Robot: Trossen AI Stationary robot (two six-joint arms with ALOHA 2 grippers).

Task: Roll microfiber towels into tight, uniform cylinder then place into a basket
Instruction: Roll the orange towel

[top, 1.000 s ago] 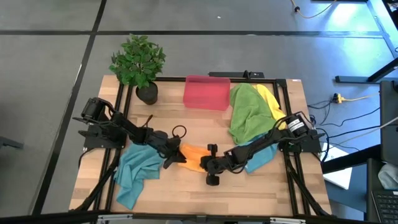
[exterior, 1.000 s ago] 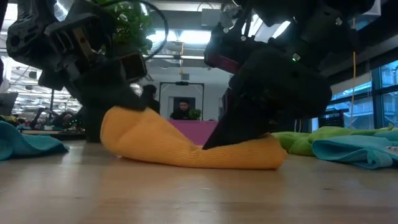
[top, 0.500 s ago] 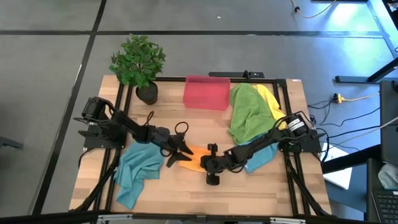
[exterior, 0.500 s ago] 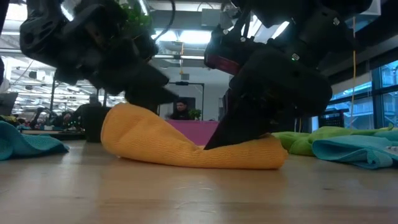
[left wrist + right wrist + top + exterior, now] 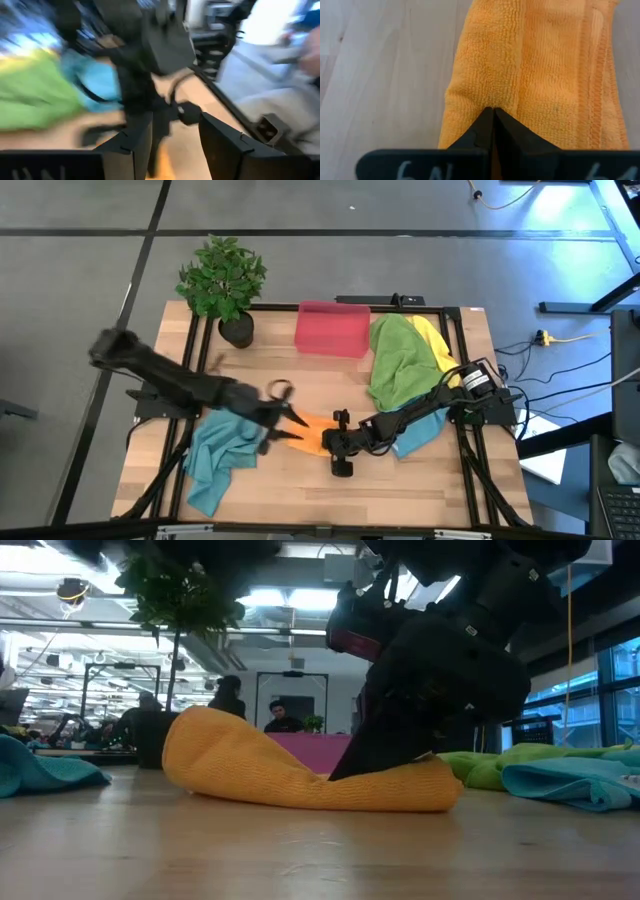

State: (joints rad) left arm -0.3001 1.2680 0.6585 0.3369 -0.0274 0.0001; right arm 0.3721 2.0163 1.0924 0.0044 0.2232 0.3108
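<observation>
Near centre, the right gripper [image 5: 335,446] pinches one end of the orange towel [image 5: 300,775], only loosely rolled; the left gripper [image 5: 290,425] hovers spread at its left end; teal towels [image 5: 220,455] lie alongside, green [image 5: 395,360] and yellow unrolled beyond; the far basket [image 5: 333,328] is empty, beside the plant [image 5: 222,280].

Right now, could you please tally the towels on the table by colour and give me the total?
Orange towel: 1
Green towel: 1
Yellow towel: 1
Teal-blue towels: 2
Total: 5
</observation>
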